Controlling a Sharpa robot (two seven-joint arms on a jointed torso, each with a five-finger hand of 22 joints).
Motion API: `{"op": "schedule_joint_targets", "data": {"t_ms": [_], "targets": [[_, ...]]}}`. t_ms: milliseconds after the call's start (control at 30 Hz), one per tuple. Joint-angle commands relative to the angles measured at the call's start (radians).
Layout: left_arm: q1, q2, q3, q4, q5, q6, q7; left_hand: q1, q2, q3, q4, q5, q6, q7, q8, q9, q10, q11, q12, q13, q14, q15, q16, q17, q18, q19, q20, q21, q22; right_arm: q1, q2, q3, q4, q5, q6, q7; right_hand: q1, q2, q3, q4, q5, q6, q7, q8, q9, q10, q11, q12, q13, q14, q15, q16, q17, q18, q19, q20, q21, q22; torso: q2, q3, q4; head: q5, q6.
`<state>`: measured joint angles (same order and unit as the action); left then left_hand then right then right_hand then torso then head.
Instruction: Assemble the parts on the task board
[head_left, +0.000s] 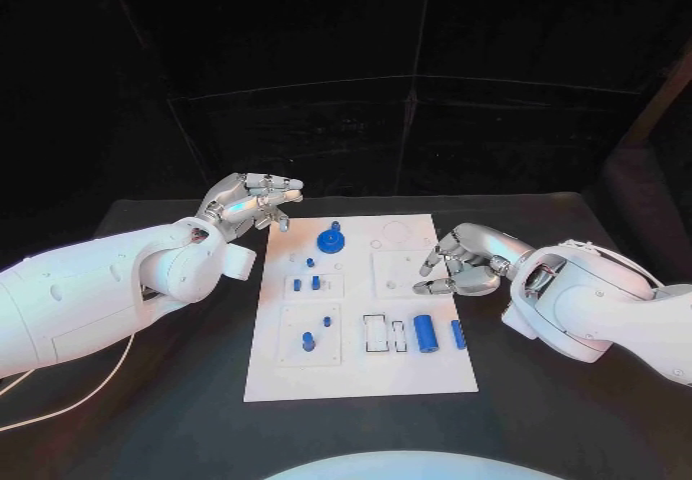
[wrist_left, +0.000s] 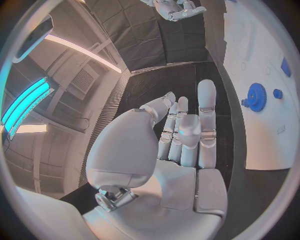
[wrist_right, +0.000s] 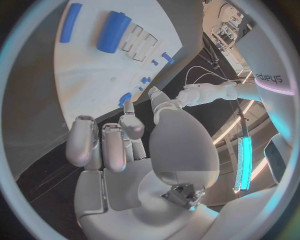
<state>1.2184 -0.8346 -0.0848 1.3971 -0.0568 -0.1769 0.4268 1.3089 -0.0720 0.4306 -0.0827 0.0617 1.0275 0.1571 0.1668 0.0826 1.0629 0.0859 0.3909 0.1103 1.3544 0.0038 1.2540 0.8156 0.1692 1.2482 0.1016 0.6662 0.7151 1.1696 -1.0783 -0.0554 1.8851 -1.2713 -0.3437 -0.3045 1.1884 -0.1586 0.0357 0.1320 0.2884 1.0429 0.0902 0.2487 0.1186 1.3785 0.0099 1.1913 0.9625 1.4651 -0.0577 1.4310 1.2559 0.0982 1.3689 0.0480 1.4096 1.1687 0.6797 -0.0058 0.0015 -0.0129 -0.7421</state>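
Silver left hand (head_left: 254, 203) hovers by the task board's (head_left: 361, 375) far left corner, fingers curled, holding nothing. White, the board lies mid-counter (head_left: 577, 420) carrying blue parts (head_left: 426, 332). Right hand (head_left: 464, 262) hovers at its right edge, fingers bent, empty.

Task board (head_left: 361, 370): smooth matt white plate | parts on it, e.g. gear (head_left: 332, 241): glossy blue plastic | table (head_left: 577, 420) under board: matt black | hands beside board: satin silver metal, left hand (head_left: 257, 200), right hand (head_left: 459, 264)

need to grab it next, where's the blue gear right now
In the head view the round blue gear lies on the white task board near its far edge, close to the left hand.
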Motion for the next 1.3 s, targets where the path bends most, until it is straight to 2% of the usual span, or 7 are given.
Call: {"op": "schedule_joint_targets", "data": {"t_ms": [33, 267, 467, 600, 767, 967, 1300], "targets": [[0.001, -0.003, 0.0, 0.005, 0.001, 0.007, 0.006, -0.001, 0.009, -0.007, -0.001, 0.001, -0.006, 0.004, 0.005, -0.001, -0.005, 0.001, 0.003, 0.001, -0.006, -0.001, -0.006, -0.001, 0.013, -0.006, 0.001, -0.004, -0.001, -0.018, -0.015, -0.003, 0.018, -0.056, 0.019, -0.197, 0.001, 0.009, -0.054, 0.035, 0.001, -0.014, 0.001, 0.026, 0.009, -0.01, 0.001, 0.038, 0.059, 0.055, -0.002, 0.006, 0.011, -0.02, 0.0, 0.003, 0.006, 0.009, -0.002, 0.0048, -0.0149, -0.005, 0.002], [0.001, -0.007, 0.0, 0.011, 0.001, 0.007, 0.006, -0.001, 0.009, -0.007, -0.001, 0.001, -0.006, 0.004, 0.005, -0.001, -0.005, 0.001, 0.003, 0.001, -0.006, -0.001, -0.006, -0.001, 0.013, -0.006, 0.001, -0.004, -0.001, -0.062, -0.022, -0.007, 0.029, -0.149, 0.036, -0.268, 0.029, 0.025, -0.142, 0.112, 0.025, -0.043, 0.001, 0.077, 0.027, -0.014, 0.001, 0.053, 0.108, 0.053, 0.0, 0.008, 0.017, -0.02, -0.002, 0.005, 0.011, 0.017, -0.006, 0.0047, -0.0206, -0.003, 0.0], [0.001, -0.009, -0.001, 0.012, 0.001, 0.007, 0.007, -0.001, 0.009, -0.007, -0.001, 0.001, -0.006, 0.004, 0.005, -0.001, -0.005, 0.001, 0.003, 0.001, -0.006, -0.001, -0.006, -0.001, 0.013, -0.006, 0.001, -0.004, -0.001, -0.08, -0.003, -0.024, 0.022, -0.179, 0.045, -0.283, 0.033, 0.027, -0.178, 0.157, 0.02, -0.055, 0.001, 0.103, 0.034, -0.007, 0.001, 0.063, 0.139, 0.056, 0.0, 0.014, 0.032, -0.021, -0.001, 0.006, 0.014, 0.023, -0.005, 0.0044, -0.0201, -0.006, -0.001], [0.001, -0.011, -0.001, 0.013, 0.001, 0.008, 0.006, -0.001, 0.009, -0.007, -0.001, 0.001, -0.006, 0.004, 0.005, -0.001, -0.005, 0.001, 0.003, 0.001, -0.006, -0.001, -0.006, -0.001, 0.013, -0.006, 0.001, -0.004, -0.001, -0.1, 0.017, -0.03, 0.014, -0.194, 0.046, -0.286, 0.028, 0.027, -0.186, 0.16, 0.013, -0.058, 0.001, 0.108, 0.036, -0.005, 0.001, 0.067, 0.147, 0.057, 0.0, 0.016, 0.036, -0.021, -0.001, 0.006, 0.015, 0.025, -0.005, 0.0023, -0.0201, -0.006, -0.002], [0.001, -0.011, -0.001, 0.012, 0.001, 0.009, 0.006, -0.003, 0.009, -0.008, 0.0, 0.001, -0.006, 0.004, 0.006, -0.001, -0.006, 0.001, 0.005, 0.001, -0.006, -0.001, -0.006, -0.001, 0.013, -0.006, 0.001, -0.005, -0.001, -0.115, 0.042, -0.032, 0.002, -0.203, 0.037, -0.286, 0.026, 0.03, -0.188, 0.16, 0.013, -0.059, 0.0, 0.111, 0.036, -0.002, 0.001, 0.071, 0.155, 0.057, 0.0, 0.018, 0.039, -0.022, 0.0, 0.006, 0.016, 0.027, -0.004, 0.0035, -0.0196, -0.005, -0.002], [0.001, -0.011, -0.001, 0.01, 0.001, 0.009, 0.006, -0.003, 0.009, -0.008, 0.0, 0.001, -0.006, 0.004, 0.006, -0.001, -0.006, 0.001, 0.005, 0.001, -0.006, -0.001, -0.006, -0.001, 0.013, -0.006, 0.001, -0.005, -0.001, -0.12, 0.061, -0.032, -0.009, -0.21, 0.031, -0.283, 0.025, 0.036, -0.19, 0.16, 0.019, -0.059, 0.0, 0.118, 0.038, 0.002, 0.001, 0.077, 0.166, 0.058, 0.0, 0.019, 0.043, -0.022, 0.001, 0.006, 0.017, 0.029, -0.004, 0.0022, -0.0197, -0.005, -0.006], [0.001, -0.009, -0.001, 0.007, 0.001, 0.012, 0.005, -0.004, 0.01, -0.009, 0.001, 0.001, -0.006, 0.004, 0.007, -0.001, -0.006, 0.001, 0.006, 0.002, -0.006, -0.001, -0.005, -0.001, 0.013, -0.006, 0.001, -0.005, -0.002, -0.124, 0.089, -0.032, -0.041, -0.213, 0.084, -0.294, 0.036, 0.063, -0.192, 0.158, 0.054, -0.06, -0.003, 0.141, 0.046, 0.006, -0.002, 0.083, 0.185, 0.059, -0.001, 0.024, 0.053, -0.023, 0.002, 0.005, 0.021, 0.036, -0.004, 0.0028, -0.0189, -0.003, -0.011]]}}
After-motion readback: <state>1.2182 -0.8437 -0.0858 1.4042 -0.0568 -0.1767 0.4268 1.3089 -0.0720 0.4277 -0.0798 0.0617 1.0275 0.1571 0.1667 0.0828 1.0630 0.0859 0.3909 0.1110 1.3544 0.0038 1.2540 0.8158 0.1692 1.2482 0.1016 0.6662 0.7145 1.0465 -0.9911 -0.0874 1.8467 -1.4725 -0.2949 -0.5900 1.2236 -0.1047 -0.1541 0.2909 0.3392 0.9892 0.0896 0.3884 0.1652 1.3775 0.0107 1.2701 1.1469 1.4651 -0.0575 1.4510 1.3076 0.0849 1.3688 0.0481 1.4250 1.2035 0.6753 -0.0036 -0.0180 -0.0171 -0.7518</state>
